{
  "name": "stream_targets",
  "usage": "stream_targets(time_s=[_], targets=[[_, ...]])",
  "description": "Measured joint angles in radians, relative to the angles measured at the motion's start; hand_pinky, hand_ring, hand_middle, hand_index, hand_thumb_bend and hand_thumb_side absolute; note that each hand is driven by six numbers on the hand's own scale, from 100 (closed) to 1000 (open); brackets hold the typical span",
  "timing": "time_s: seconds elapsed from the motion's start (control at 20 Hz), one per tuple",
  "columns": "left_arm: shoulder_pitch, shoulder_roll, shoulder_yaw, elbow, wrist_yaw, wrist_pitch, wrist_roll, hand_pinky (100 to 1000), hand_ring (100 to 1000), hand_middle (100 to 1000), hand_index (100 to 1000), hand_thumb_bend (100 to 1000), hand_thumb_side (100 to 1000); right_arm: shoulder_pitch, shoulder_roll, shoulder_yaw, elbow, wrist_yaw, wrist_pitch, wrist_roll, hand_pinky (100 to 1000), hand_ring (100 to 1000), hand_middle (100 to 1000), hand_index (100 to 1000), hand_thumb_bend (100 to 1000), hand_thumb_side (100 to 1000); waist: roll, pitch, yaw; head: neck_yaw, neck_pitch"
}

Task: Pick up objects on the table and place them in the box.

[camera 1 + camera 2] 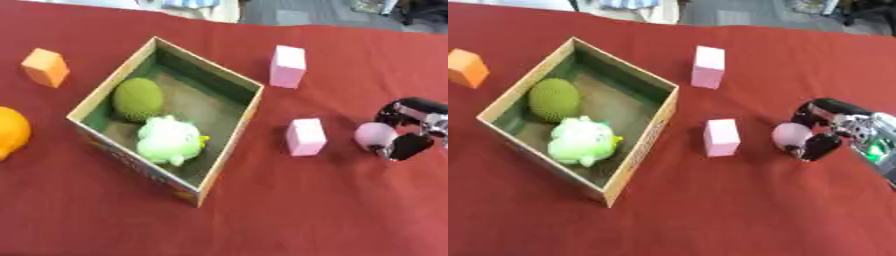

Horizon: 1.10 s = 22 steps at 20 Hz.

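Covering the table, red cloth [262, 215], box [229, 145], right hand [826, 131] curled round pink ball [791, 134]

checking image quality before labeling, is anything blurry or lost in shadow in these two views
Left eye view: soft overall, the right hand round the pink ball smeared, box interior shaded but the green plush readable. Right eye view: same softness, lighting even, short shadows beside the pink blocks, no glare.

The orange object [10, 131] is cut off by the left edge.
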<state>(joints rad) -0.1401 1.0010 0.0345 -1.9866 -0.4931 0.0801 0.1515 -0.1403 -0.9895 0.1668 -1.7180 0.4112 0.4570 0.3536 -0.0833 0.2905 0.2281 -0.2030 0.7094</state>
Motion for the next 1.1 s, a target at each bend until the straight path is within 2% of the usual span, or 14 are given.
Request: stream_targets(time_s=[0.05, 0.15, 0.45, 0.6, 0.85, 1.1], targets=[[0.0, 0.0, 0.0, 0.0, 0.0, 0.001, 0.001, 843, 758, 744, 883, 558, 846, 0.001, 0.0, -0.001, -0.007, 0.003, 0.002, -0.015, 789, 660, 507, 594, 151, 100, 0.0, 0.0, 0.0, 0.0, 0.0], [0.002, 0.0, 0.0, 0.0, 0.0, 0.002, 0.004, 843, 758, 744, 883, 556, 847, 0.007, 0.001, -0.007, -0.029, 0.006, 0.004, -0.041, 779, 630, 488, 574, 108, 100, 0.0, 0.0, 0.0, 0.0, -0.003], [0.011, 0.0, 0.001, 0.0, -0.002, 0.005, 0.012, 841, 756, 742, 881, 555, 846, 0.022, 0.002, -0.058, -0.172, 0.066, 0.027, -0.115, 763, 580, 422, 517, 100, 100, 0.0, 0.0, -0.007, 0.002, -0.008], [0.012, -0.001, 0.001, 0.0, -0.003, 0.004, 0.013, 841, 756, 742, 881, 554, 847, -0.001, 0.001, -0.083, -0.237, 0.102, 0.023, -0.144, 760, 565, 411, 508, 100, 100, 0.0, 0.0, -0.007, 0.004, -0.008], [0.013, -0.001, 0.001, 0.0, -0.006, 0.004, 0.014, 841, 756, 741, 880, 554, 846, -0.111, -0.015, -0.096, -0.262, 0.102, -0.071, -0.19, 758, 556, 414, 512, 100, 100, 0.0, 0.0, -0.001, 0.004, -0.007], [0.006, -0.001, 0.0, 0.0, -0.006, 0.0, 0.014, 841, 756, 741, 880, 553, 845, -0.271, -0.038, -0.051, -0.264, 0.058, -0.188, -0.176, 755, 553, 424, 521, 100, 100, -0.004, 0.0, 0.008, -0.002, -0.007]])
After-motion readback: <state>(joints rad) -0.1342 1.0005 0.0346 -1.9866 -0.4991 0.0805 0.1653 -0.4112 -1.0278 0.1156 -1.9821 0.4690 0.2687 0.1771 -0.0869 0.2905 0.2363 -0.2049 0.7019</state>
